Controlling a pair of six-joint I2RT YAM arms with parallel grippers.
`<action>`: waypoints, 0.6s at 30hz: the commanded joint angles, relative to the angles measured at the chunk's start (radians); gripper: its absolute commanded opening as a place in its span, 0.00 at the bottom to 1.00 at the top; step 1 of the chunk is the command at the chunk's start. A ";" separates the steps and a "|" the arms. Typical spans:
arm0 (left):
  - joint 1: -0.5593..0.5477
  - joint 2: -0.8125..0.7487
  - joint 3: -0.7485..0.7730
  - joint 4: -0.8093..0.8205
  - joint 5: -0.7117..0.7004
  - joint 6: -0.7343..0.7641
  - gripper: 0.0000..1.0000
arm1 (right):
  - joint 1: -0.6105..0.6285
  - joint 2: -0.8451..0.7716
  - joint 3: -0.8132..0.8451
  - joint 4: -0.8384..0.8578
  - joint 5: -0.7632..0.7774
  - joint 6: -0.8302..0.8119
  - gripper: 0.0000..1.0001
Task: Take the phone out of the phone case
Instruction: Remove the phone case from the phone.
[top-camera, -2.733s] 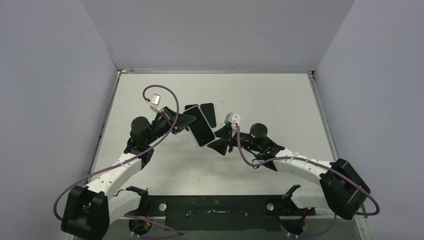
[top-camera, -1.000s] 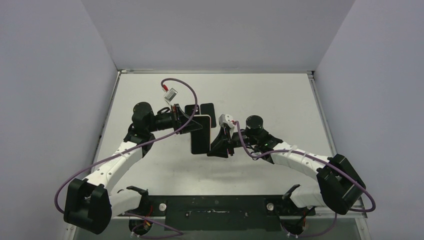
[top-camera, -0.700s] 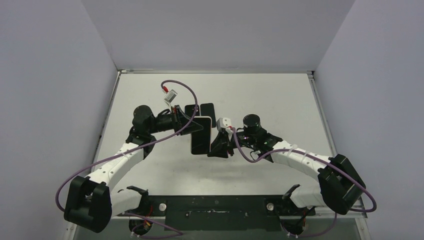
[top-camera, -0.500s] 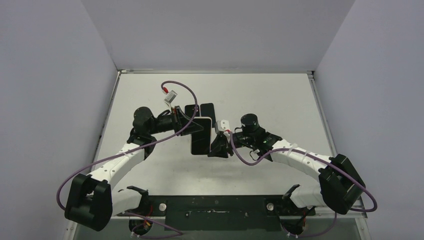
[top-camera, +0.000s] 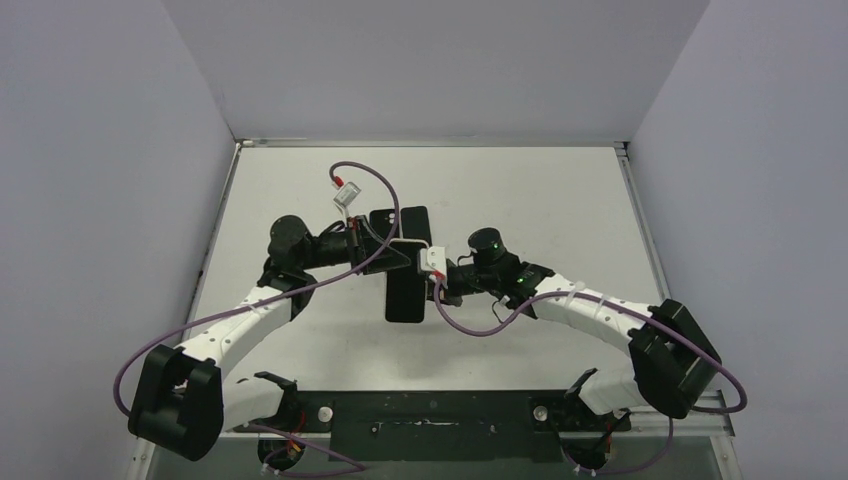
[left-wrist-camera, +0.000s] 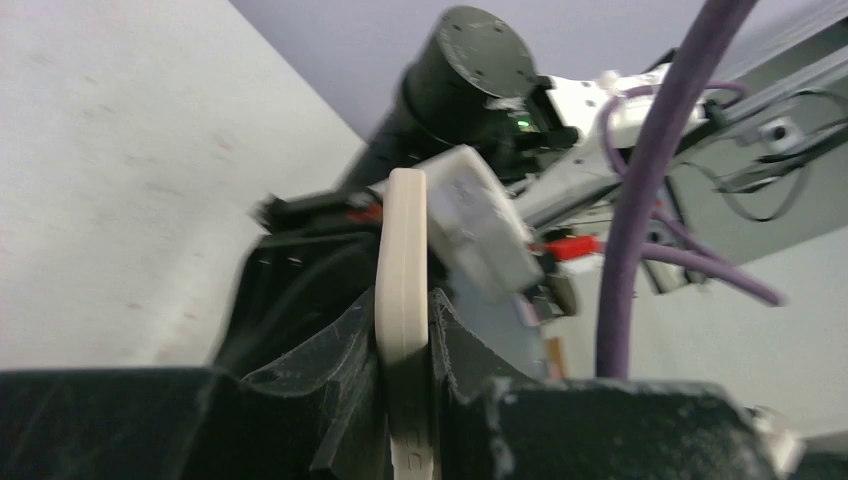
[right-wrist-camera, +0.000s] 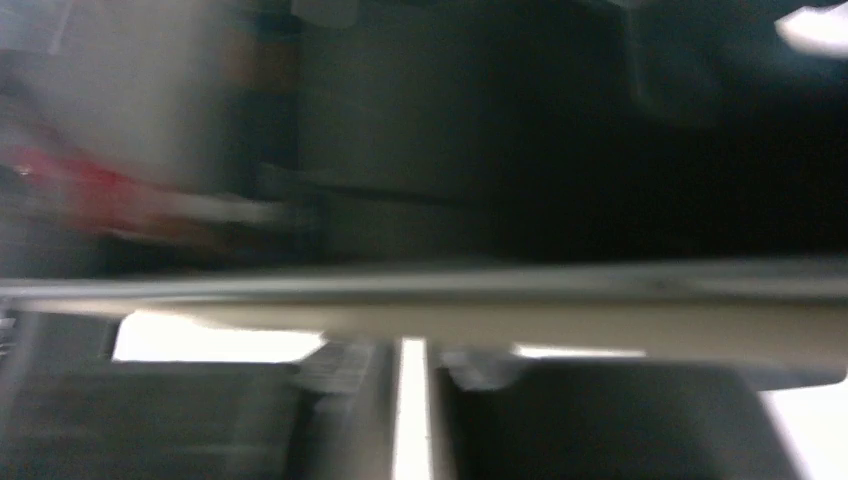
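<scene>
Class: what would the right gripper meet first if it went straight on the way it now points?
The phone case, held on edge in the left gripper; the right gripper points at its side, seemingly almost touching.

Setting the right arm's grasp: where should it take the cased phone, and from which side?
Likely the free right long edge, coming from the right. The left gripper clamps the phone case by its cream rim near the far end and holds the phone raised, so that thin edge is exposed.
</scene>
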 joint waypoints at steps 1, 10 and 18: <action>-0.034 -0.017 0.021 0.088 0.103 -0.140 0.00 | -0.026 0.006 0.021 0.108 0.170 -0.028 0.00; 0.009 -0.070 -0.017 -0.031 -0.053 0.010 0.00 | -0.076 -0.138 -0.149 0.322 0.181 0.285 0.40; 0.061 -0.122 -0.058 -0.098 -0.283 0.017 0.00 | -0.078 -0.368 -0.259 0.350 0.396 0.601 0.76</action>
